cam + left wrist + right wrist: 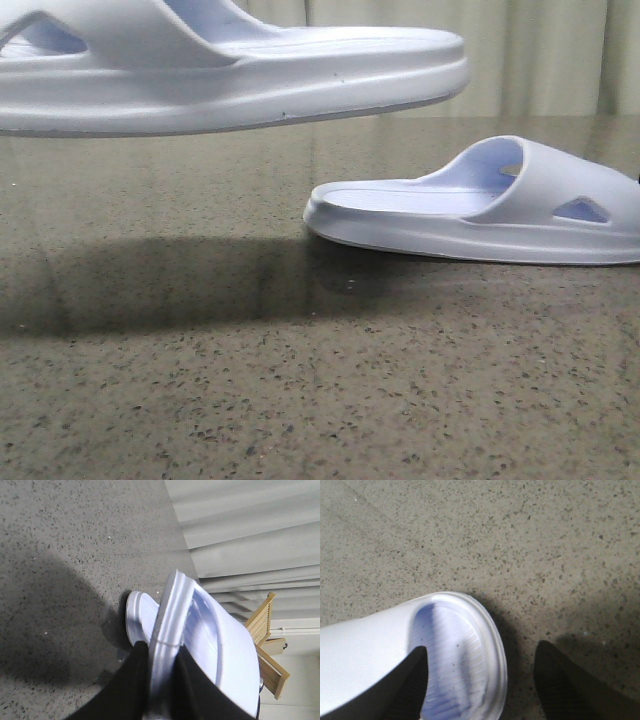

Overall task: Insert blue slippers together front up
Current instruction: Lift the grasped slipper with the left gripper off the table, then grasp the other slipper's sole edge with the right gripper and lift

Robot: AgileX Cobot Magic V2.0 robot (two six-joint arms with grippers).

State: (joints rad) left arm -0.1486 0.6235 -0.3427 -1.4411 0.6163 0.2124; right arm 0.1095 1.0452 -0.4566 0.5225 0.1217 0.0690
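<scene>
While the left end effector (162,680) grips one slipper (200,640) aloft, the right end effector (480,680) gapes beside the other slipper (420,650).

A pale blue moulded rubber slipper (230,70) hangs in the air above the speckled grey-brown stone tabletop (300,400), leaving an open gap beneath its sole; the second pale blue slipper (480,205) lies flat on the tabletop to the right, its heel end below the raised one's heel, blocking that side; in front the tabletop lies bare; pale pleated curtains (540,55) close off the rear.
</scene>
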